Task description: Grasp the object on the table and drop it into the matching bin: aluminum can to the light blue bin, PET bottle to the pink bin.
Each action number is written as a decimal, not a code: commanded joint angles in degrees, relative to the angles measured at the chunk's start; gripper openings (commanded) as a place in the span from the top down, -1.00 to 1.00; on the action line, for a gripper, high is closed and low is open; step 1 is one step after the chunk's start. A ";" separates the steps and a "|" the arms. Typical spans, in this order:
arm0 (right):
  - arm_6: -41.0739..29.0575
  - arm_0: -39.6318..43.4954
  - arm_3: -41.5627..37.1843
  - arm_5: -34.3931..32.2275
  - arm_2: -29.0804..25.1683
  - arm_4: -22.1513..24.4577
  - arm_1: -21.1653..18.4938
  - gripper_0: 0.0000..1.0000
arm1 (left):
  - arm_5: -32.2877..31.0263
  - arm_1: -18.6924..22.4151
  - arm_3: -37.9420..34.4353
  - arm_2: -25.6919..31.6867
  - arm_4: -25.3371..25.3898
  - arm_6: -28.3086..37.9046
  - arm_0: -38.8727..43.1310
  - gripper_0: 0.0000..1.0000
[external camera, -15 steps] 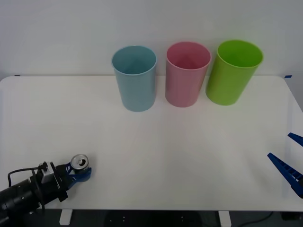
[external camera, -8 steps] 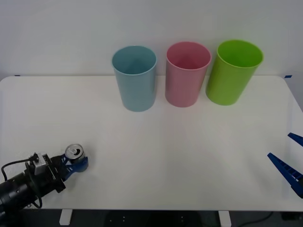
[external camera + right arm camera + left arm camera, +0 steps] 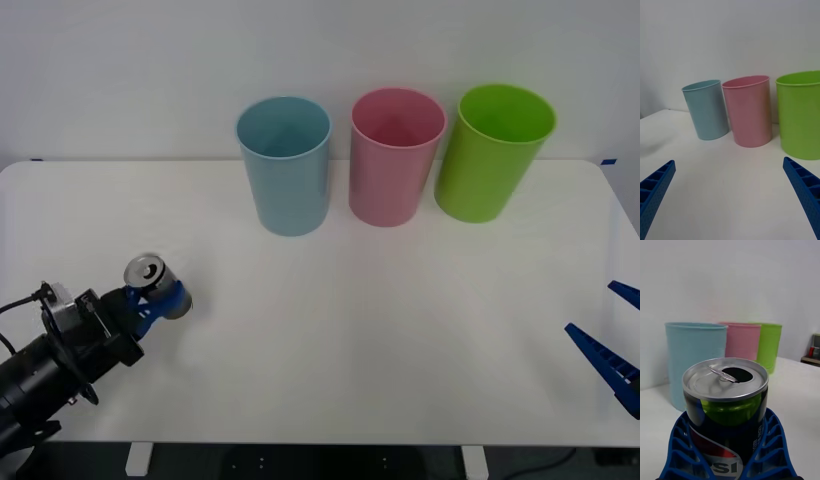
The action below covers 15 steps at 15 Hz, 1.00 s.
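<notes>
Over the near-left part of the white counter point(image 3: 330, 330), left pincer point(image 3: 158, 300) is clenched on the aluminum can point(image 3: 152, 280) — can held off the surface, top tilted toward the camera, opened pull-tab showing in the left wrist view, blue ribbed fingers point(image 3: 769, 442) wrapping both sides of the can point(image 3: 726, 408). Light blue bin point(image 3: 284, 165), pink bin point(image 3: 395, 156) and lime green bin point(image 3: 492, 151) stand upright in a row at the far edge. Right pincer point(image 3: 612, 345) sits at the near-right edge — released, fingers point(image 3: 803, 187) spread wide.

Opened aluminum can point(image 3: 152, 281), tilted, clamped in left pincer point(image 3: 150, 300)
</notes>
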 commanded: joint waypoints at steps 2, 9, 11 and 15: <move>0.00 0.00 0.00 0.00 0.00 0.00 0.00 -1.00 | 5.54 -0.57 -6.59 0.53 0.49 4.31 0.09 1.00; 0.00 0.00 0.00 0.00 0.00 0.00 0.00 -1.00 | 17.67 -0.48 -18.46 -1.22 -0.12 14.86 -0.26 1.00; 0.00 0.00 0.00 0.00 0.00 0.00 0.00 -1.00 | 19.87 -0.48 -20.30 -1.14 -1.97 19.17 -2.46 1.00; 0.00 0.00 0.00 0.00 0.00 0.00 0.00 -1.00 | 22.07 -0.75 -20.13 -0.96 -5.31 21.45 -7.55 1.00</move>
